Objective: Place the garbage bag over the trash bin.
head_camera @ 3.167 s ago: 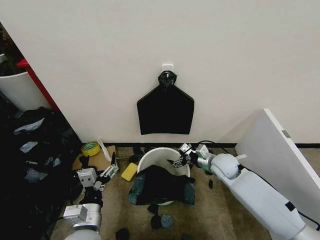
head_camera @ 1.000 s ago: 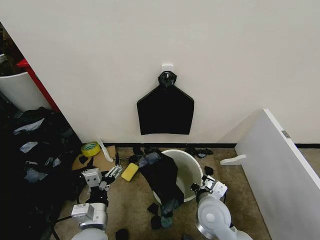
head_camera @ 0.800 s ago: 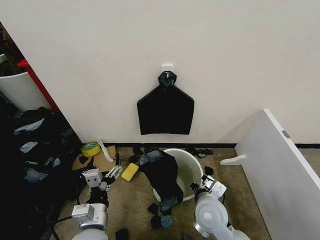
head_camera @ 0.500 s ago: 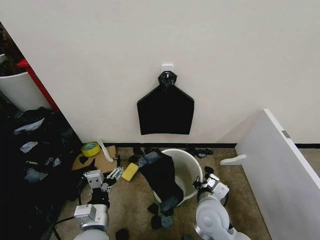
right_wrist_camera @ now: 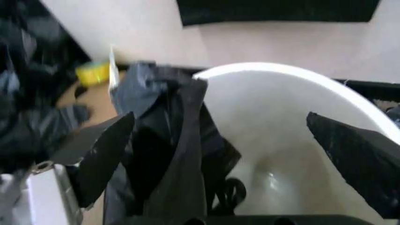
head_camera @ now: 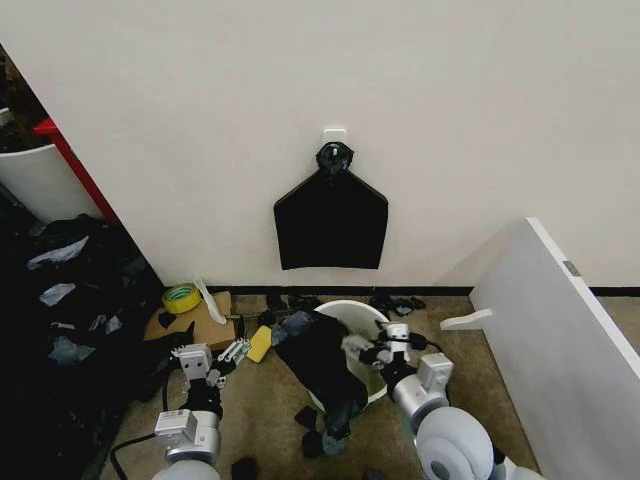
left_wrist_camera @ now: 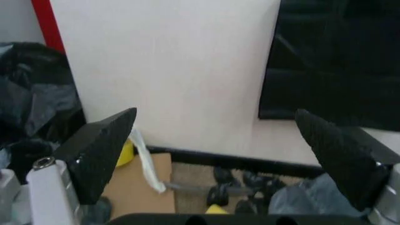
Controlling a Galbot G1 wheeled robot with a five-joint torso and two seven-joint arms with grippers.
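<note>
A: Where do we see the trash bin (head_camera: 375, 318) now?

B: On the floor at the foot of the wall, almost straight below the black bag hanging on the wall hook (head_camera: 331, 220). It stands upright, its open mouth facing up. In our right wrist view its pale inside (right_wrist_camera: 281, 126) is bare.

A: And the garbage bag (head_camera: 318, 362)?

B: It lies draped across the bin's rim on the side toward the yellow tape roll (head_camera: 181, 297), and spills down the outside of the bin to the floor. It does not cover the whole opening. Our right wrist view shows the same crumpled black film (right_wrist_camera: 178, 145) hanging over that edge.

A: Our right gripper (head_camera: 372, 350)?

B: It sits at the bin's near rim, just beside the bag's edge. Its two dark fingers (right_wrist_camera: 103, 152) stand wide apart in the wrist view, with the bin's mouth between them, and they clasp nothing.

A: The left gripper (head_camera: 228, 358)?

B: It is well away from the bin, over the floor near the cardboard sheet (head_camera: 200, 318) and the yellow block (head_camera: 258, 343). Its fingers (left_wrist_camera: 100, 150) are spread too, with nothing between them; past them we see the wall and skirting.

A: Anything else around the bin?

B: Small dark scraps (head_camera: 312, 440) lie on the floor beside it, and a white board (head_camera: 560, 320) leans off to the far side.
</note>
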